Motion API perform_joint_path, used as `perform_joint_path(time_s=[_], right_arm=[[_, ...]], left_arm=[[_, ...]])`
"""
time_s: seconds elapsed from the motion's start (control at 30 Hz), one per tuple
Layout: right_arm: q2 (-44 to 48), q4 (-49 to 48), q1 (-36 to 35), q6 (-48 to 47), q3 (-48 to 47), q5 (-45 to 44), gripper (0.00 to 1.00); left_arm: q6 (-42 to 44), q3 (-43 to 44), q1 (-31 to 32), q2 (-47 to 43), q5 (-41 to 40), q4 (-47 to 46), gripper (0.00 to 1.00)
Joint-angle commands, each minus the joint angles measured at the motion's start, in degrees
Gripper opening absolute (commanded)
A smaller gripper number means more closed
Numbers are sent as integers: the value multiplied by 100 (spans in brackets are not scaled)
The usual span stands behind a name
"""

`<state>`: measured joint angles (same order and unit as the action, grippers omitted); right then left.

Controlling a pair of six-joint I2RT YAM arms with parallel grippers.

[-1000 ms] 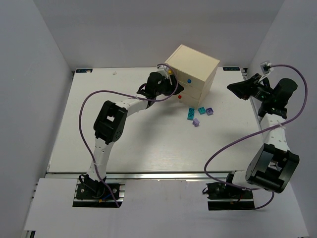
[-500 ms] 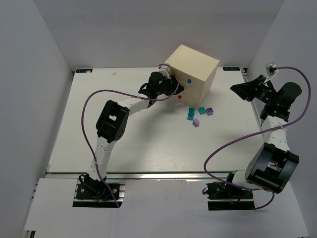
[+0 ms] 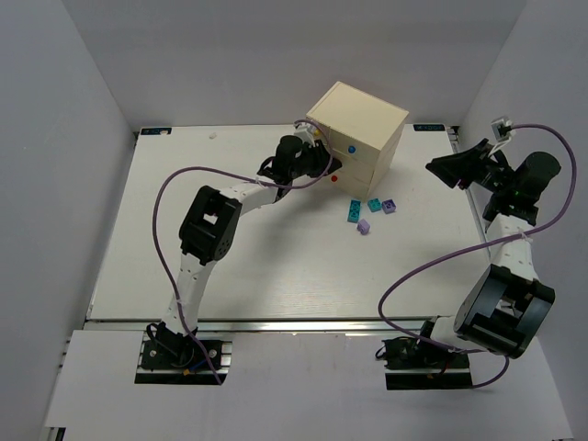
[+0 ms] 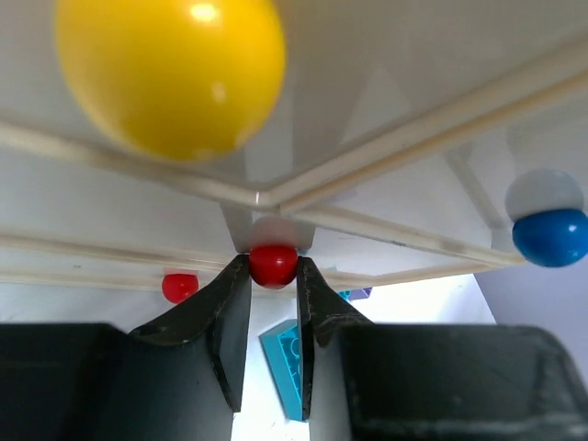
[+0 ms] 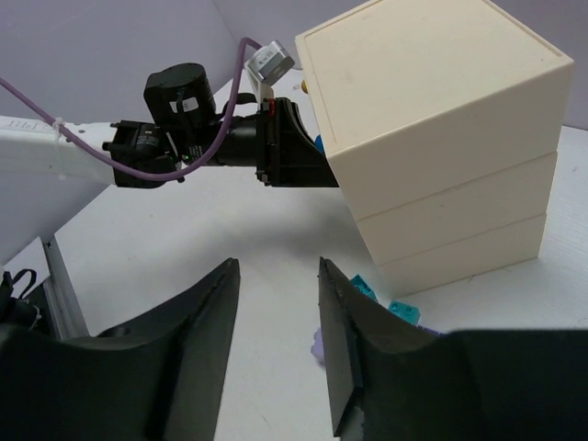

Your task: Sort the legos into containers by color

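The left gripper [image 4: 272, 276] pinches the red knob [image 4: 273, 264] on the chest [image 3: 363, 119], upper middle. Pull straight and slow so the chest does not slide. The legos [image 3: 372, 209] lie just below it. The right gripper [image 5: 276, 268] hangs wide.

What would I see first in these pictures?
The cream chest sits cornerwise at the back of the table. The left claw pinches its red knob. Tiny teal and lilac legos lie on the table before it, and the right claw hangs open at the right.
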<state>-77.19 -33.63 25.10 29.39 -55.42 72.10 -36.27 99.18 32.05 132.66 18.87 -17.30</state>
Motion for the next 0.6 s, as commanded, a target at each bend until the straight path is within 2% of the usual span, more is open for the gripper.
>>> perform_joint_path(time_s=[0.0,0.13,0.17,0.2,0.3,0.57], right_arm=[[160,714,-32,-939,-415,112,47],[151,2077,-225,-2189,-996,-98,55],[125,2732,-382,-2470,-1145,-186,56],[99,3078,-453,-3160,-1312,-257,60],[37,4062,-865,-3921,-1823,-748,65],[-147,4672,-1684,-4810,-1991,-1874,66]], left_arm=[[23,-345,3,-495,2,-212,11],[103,-811,3,-899,-15,-309,10],[129,-890,3,-1056,-7,-318,10],[164,-1048,3,-1128,2,-318,10],[234,-1312,3,-1391,-15,-283,10],[322,-2086,3,-2033,46,-309,10]])
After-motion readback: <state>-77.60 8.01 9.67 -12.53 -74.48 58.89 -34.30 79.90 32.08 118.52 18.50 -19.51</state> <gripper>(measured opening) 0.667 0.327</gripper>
